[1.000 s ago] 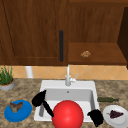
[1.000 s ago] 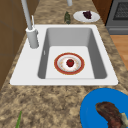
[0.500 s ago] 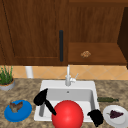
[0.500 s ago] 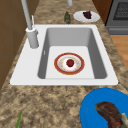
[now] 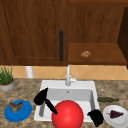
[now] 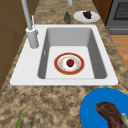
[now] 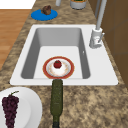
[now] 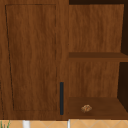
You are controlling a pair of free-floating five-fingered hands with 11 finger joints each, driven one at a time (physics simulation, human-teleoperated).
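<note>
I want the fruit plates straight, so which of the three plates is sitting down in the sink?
The red-rimmed plate, holding a small red fruit, lies on the sink floor. The blue plate and the white plate of grapes sit on the counter, either side.

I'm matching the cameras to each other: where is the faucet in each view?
Front view: faucet at centre, behind the sink.
Left side view: faucet at upper left, on the sink's left rim.
Right side view: faucet at upper right, on the sink's right rim.
Upper view: its tip at the bottom edge, just right of the cabinet handle.
Shared landmark: the sink; the handle links the front and upper views.
</note>
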